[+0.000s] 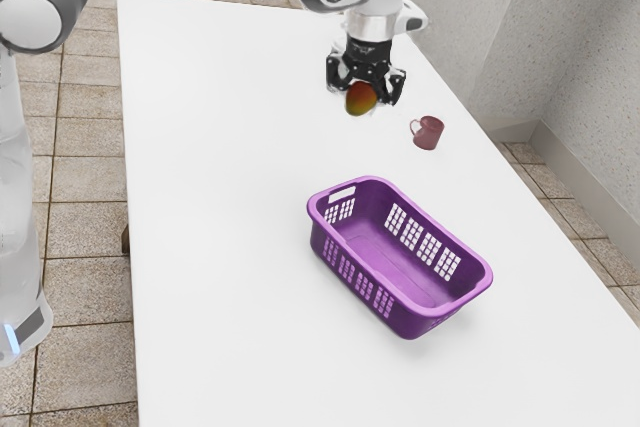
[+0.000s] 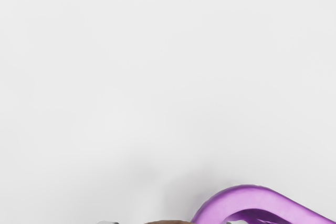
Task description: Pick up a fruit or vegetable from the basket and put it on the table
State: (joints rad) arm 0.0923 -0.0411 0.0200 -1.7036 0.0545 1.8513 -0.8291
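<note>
A rounded orange-and-green fruit (image 1: 361,100) is clamped between the two fingers of my black gripper (image 1: 370,93), raised above the white table (image 1: 220,167), outside the purple basket (image 1: 400,322).

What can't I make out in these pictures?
- Top of the fruit, exterior view: hidden by the gripper.
- Most of the fruit, wrist view: cut off by the lower edge.
- Most of the basket, wrist view: cut off by the lower and right edges.
- Inside of the mug, exterior view: too small to tell.
</note>
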